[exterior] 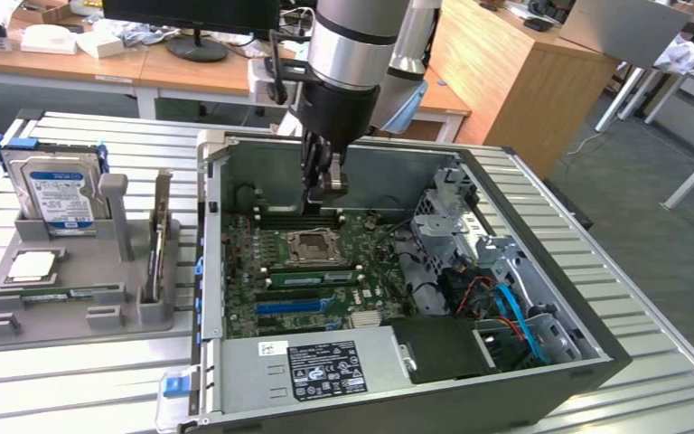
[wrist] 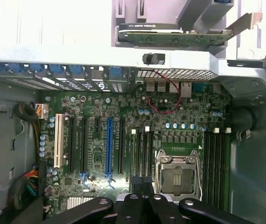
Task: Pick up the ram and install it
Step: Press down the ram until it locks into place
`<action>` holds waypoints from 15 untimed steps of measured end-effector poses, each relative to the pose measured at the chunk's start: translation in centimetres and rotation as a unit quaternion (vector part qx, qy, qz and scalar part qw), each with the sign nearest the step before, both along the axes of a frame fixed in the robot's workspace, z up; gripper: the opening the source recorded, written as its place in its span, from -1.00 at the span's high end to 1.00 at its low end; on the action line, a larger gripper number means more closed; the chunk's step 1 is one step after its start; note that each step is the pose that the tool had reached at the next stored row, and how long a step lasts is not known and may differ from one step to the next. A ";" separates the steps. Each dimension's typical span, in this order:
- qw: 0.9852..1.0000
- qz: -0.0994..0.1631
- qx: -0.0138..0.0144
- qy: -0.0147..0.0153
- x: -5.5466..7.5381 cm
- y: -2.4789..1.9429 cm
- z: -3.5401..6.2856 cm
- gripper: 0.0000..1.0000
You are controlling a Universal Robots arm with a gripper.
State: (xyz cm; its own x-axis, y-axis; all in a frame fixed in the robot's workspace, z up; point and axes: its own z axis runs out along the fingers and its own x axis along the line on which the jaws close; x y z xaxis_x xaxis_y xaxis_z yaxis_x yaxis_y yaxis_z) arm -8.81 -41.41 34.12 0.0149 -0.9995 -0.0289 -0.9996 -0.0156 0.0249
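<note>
Ram, a long, thin green circuit-board stick with small dark chips (exterior: 68, 294), appears to lie flat in a groove of the grey plastic parts holder (exterior: 130, 312). The holder sits on the slatted metal tabletop (exterior: 70, 389) just outside the open black computer case (exterior: 588, 362), off its rear-panel side. The black jaws (exterior: 319, 206) hang inside that case over the green motherboard (exterior: 245, 271), close to the black memory slots next to the square silver CPU socket (exterior: 312, 247). They are pressed together and hold nothing that can be seen. The stick is therefore well apart from the jaws, beyond the case wall, and its long axis runs roughly parallel to the slots. A second green strip sits among the slots on the socket's other side, and it is a seated stick. The exterior view shows the holder, with the silver hard drive with a blue-white label (exterior: 58, 194) standing in it. The wrist view looks down past the jaws (wrist: 142, 181) and shows the slot rows and the socket (wrist: 178, 175) in detail.
</note>
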 end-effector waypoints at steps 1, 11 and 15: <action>1.000 0.000 0.000 0.000 0.0 0.00 0.00 0.80; 1.000 0.000 0.000 0.000 0.4 0.00 0.01 0.80; 1.000 0.000 0.000 0.000 1.0 0.00 0.01 0.80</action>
State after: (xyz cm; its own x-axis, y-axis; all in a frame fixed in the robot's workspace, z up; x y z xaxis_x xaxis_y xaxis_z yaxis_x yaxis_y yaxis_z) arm -7.80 -41.41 34.13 0.0149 -0.9995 -0.0288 -0.9996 -0.0157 0.0251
